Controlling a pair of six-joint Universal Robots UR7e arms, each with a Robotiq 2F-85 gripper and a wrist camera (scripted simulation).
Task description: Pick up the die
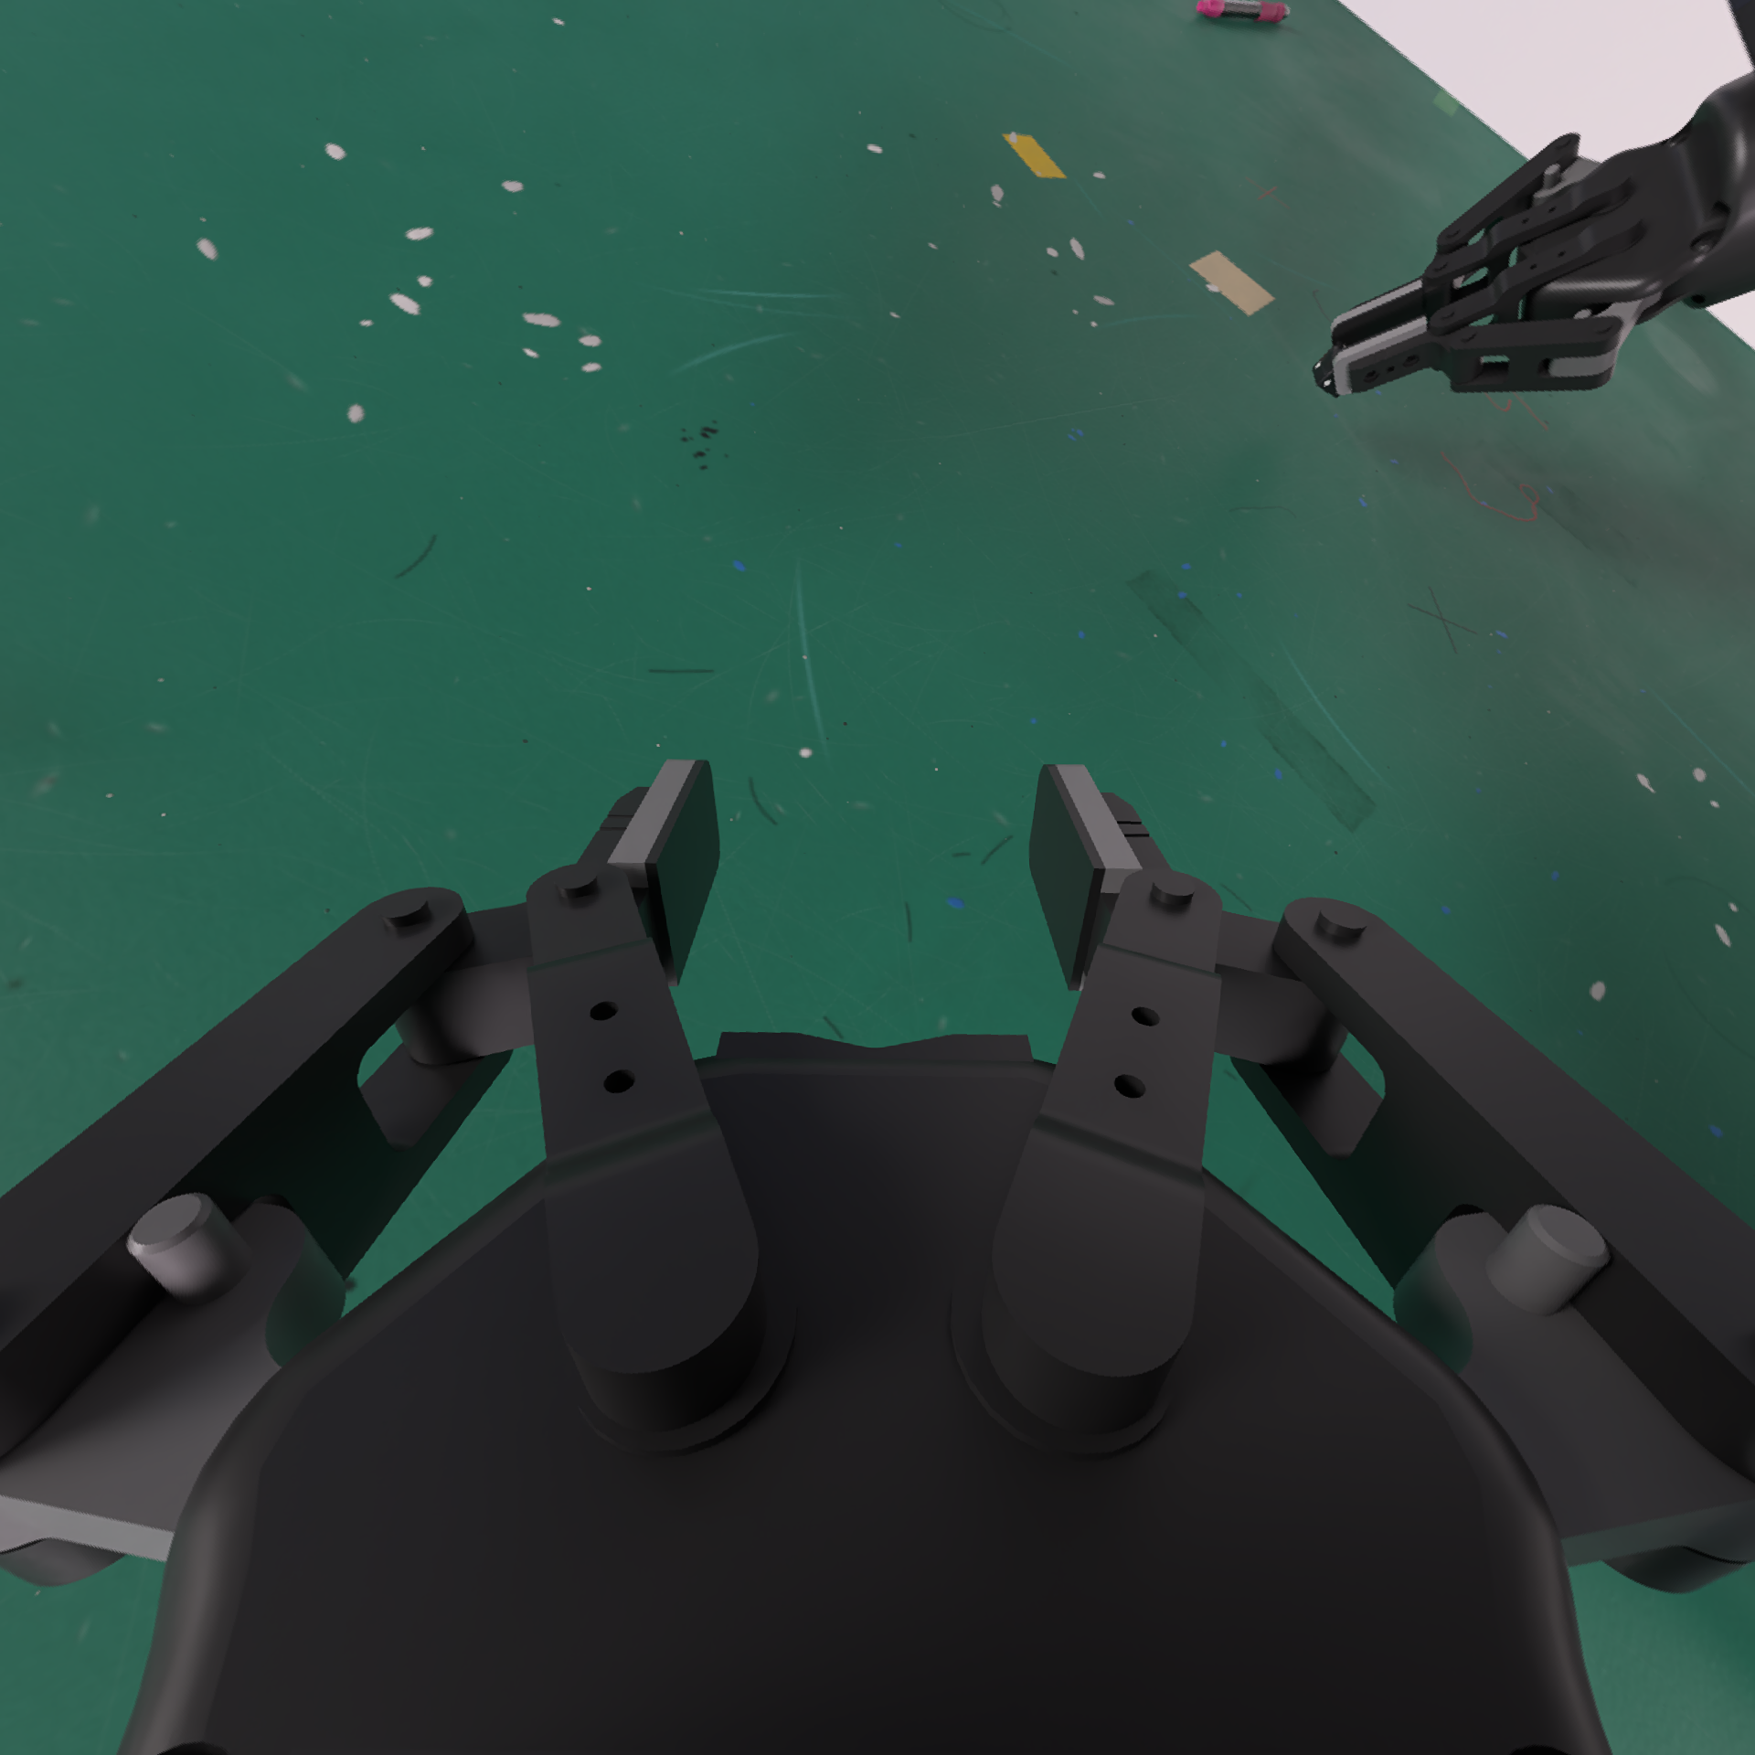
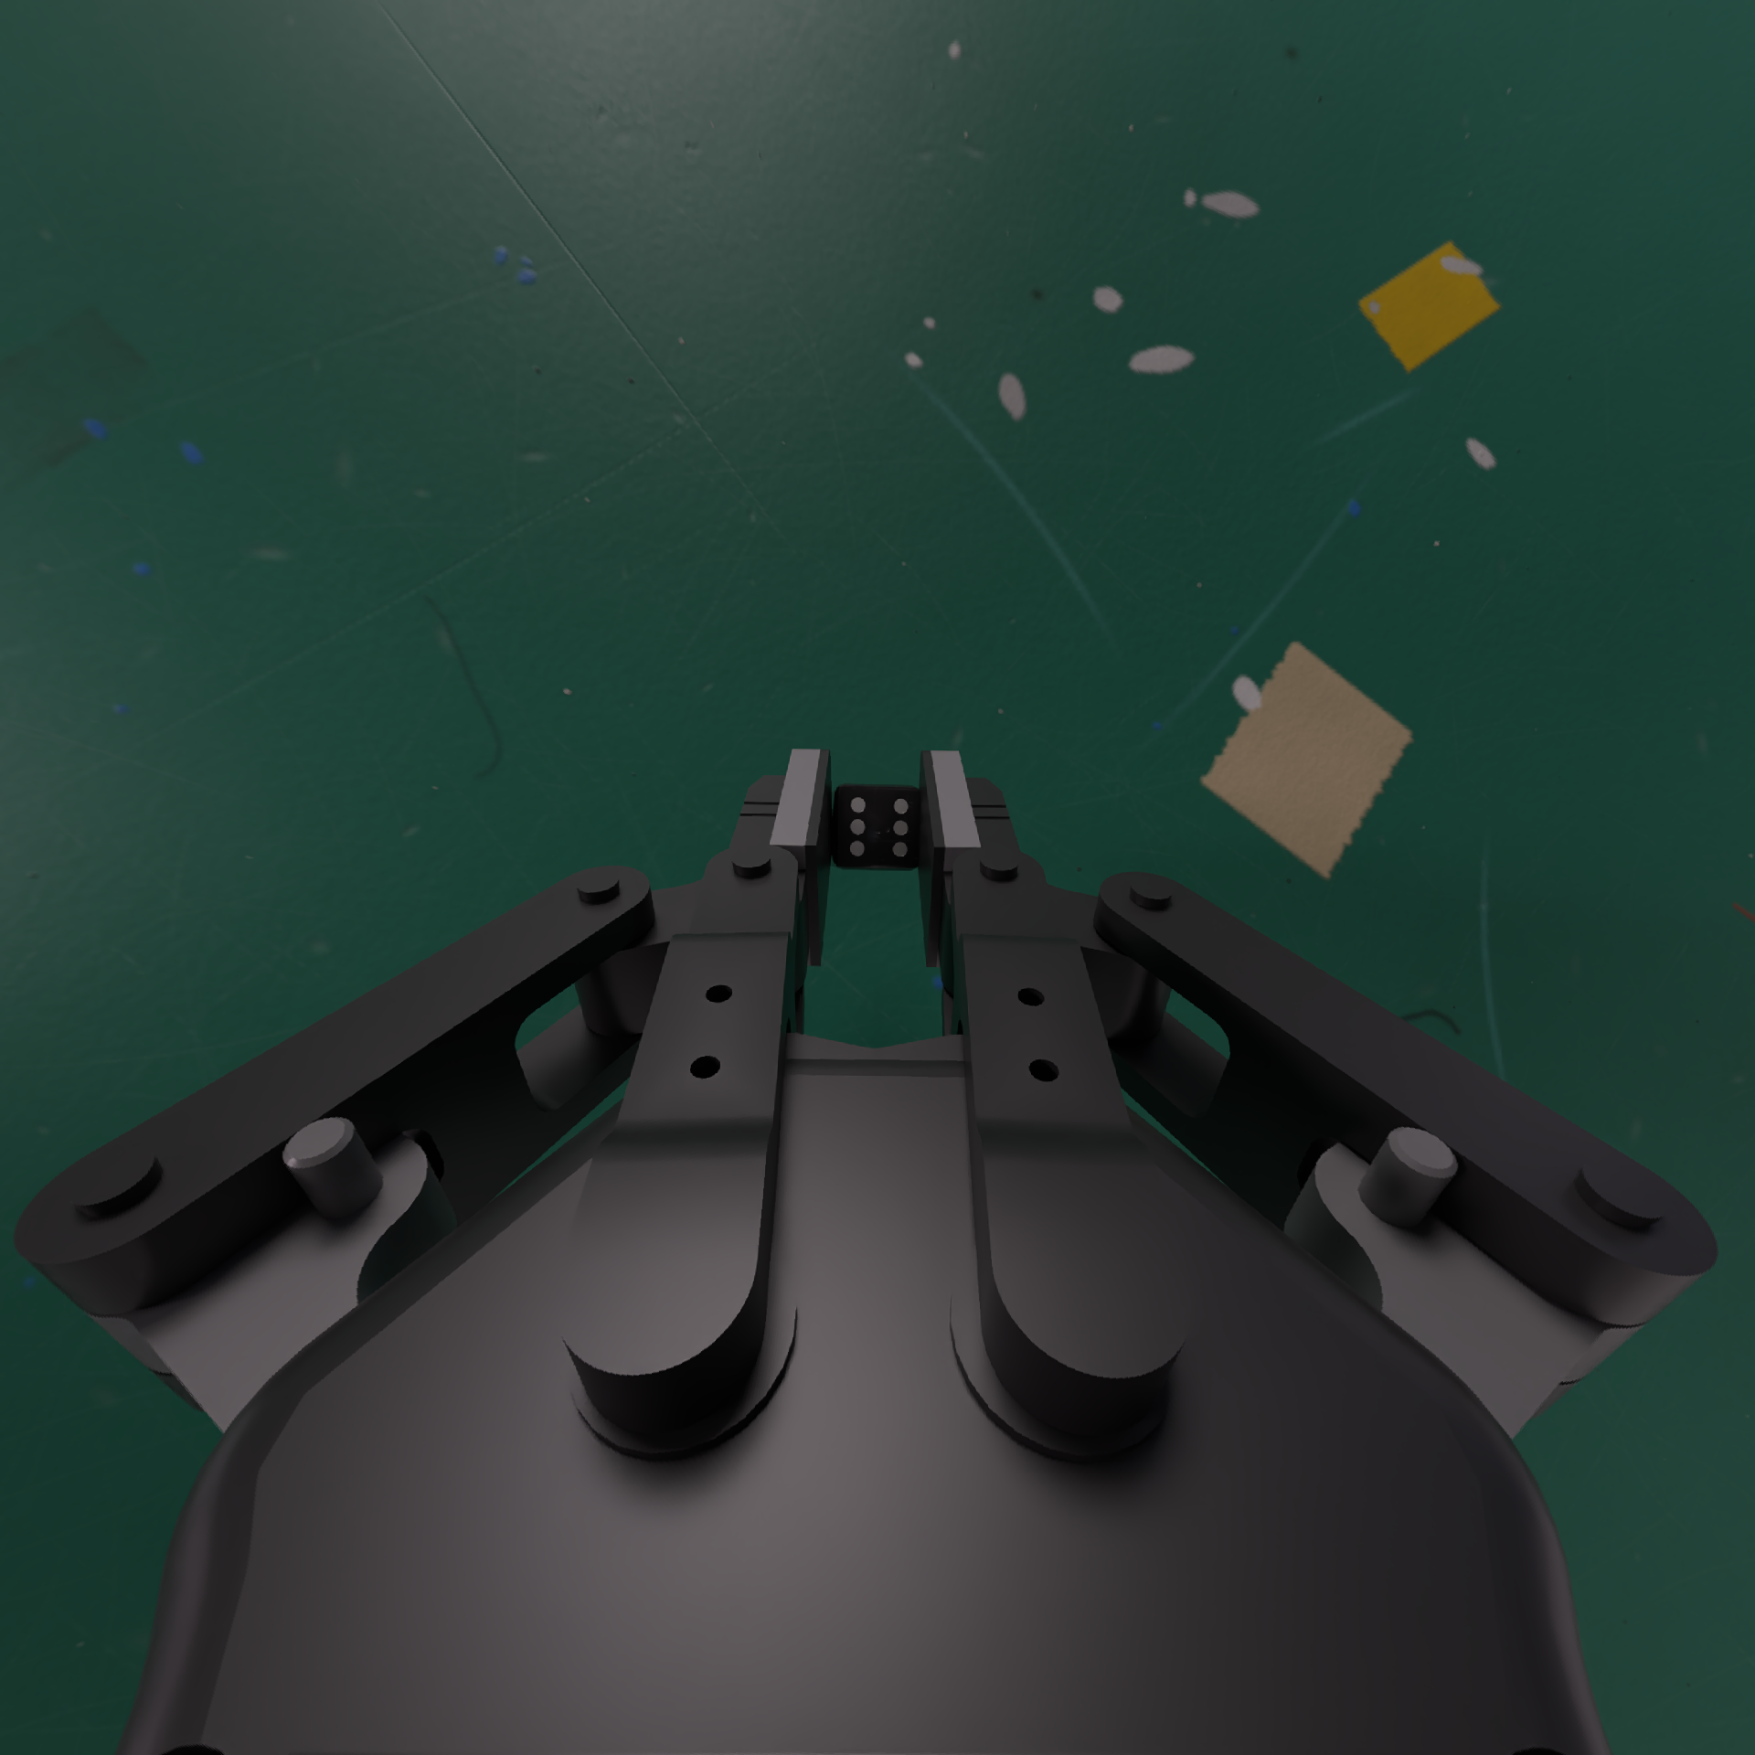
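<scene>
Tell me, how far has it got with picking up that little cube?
Done: the right gripper has its fingers shut on the small black die with white pips. In hand: the left wrist view suggests the die is raised off the scuffed green table, though that is hard to confirm. Left: perhaps only lifting higher. The left gripper is open, holding nothing.
</scene>
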